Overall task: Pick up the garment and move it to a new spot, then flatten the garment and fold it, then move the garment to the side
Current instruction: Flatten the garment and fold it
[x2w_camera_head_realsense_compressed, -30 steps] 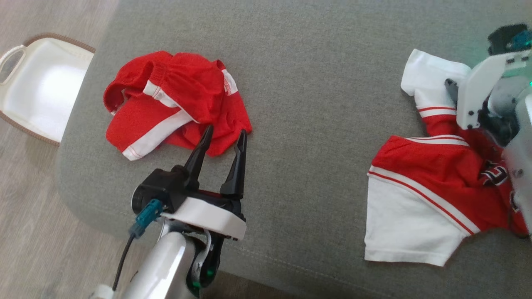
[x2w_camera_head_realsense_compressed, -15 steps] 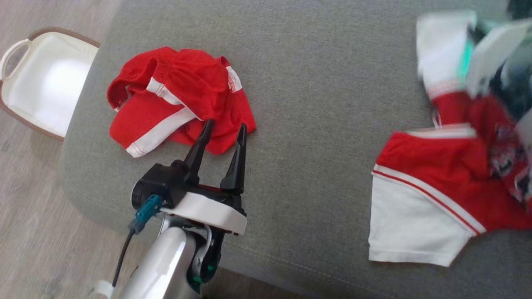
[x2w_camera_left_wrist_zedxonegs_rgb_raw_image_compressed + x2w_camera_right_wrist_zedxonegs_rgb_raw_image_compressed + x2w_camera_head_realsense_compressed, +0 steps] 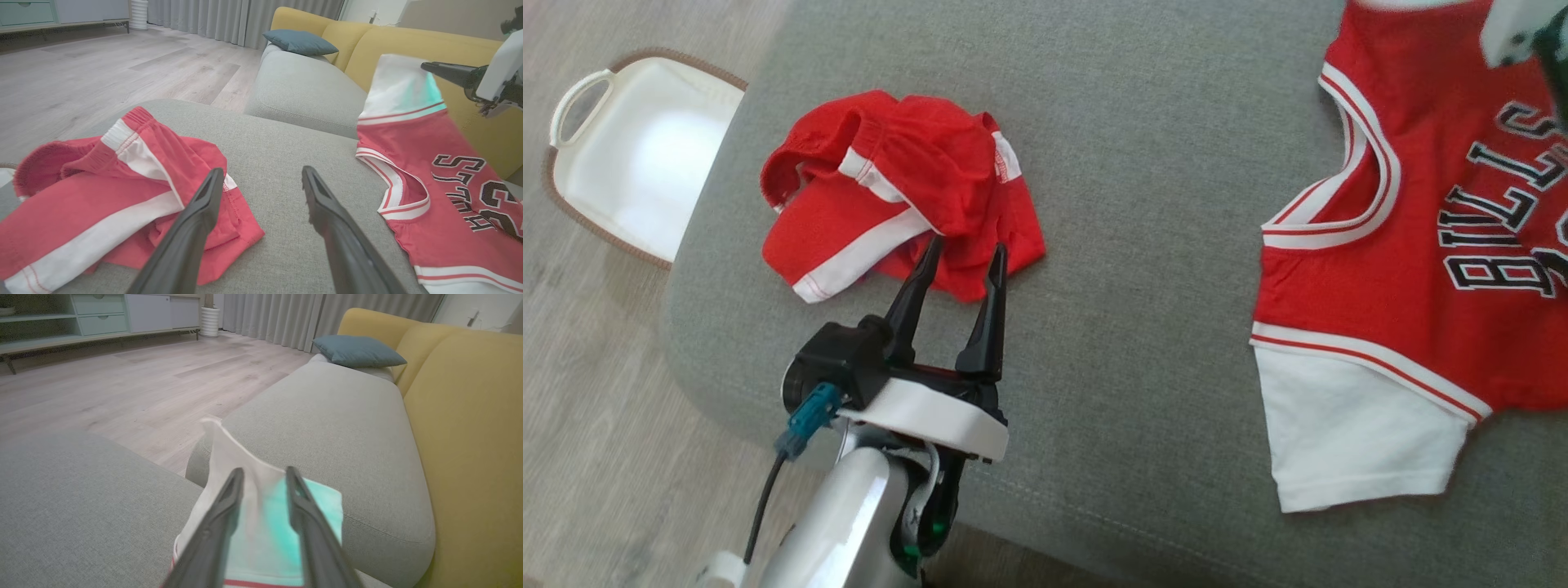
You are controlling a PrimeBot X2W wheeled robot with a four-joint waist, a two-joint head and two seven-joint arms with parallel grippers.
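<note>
**Working at Both Ends**

While hovering well above the left part of the wide grey fabric seat (image 3: 1143,204), holding the left gripper (image 3: 966,247) with its two long dark fingers spread wide and nothing between them. Pointing those tips at the near hem of the crumpled red shorts with white side stripes (image 3: 890,180), right at the edge of the cloth in the head view; not touching it. Showing the shorts bunched in a heap on the seat's left side, well apart from the task's garment.

Finding the red basketball jersey with white trim, white sleeves and black lettering (image 3: 1380,269) spread on the seat's right side, lettered face up, its near white sleeve (image 3: 1356,433) lying flat toward the seat's front edge. Reaching in with the right gripper (image 3: 264,471) over the seat's far right part, at the jersey's far white sleeve (image 3: 402,87), raised off the seat and partly tinted green. Showing a narrow gap between those fingers in the right wrist view, with white cloth in and under that gap; not possible to tell whether pinching the sleeve or merely resting against it.

Also showing, off the seat's left edge on the pale wooden floor (image 3: 588,408), a white plastic basket with a brown rim and a loop handle (image 3: 645,155). Beyond the seat's far side, showing a second grey cushion (image 3: 327,416), a mustard-yellow sofa back (image 3: 470,437) and a blue-grey pillow (image 3: 357,351).
</note>
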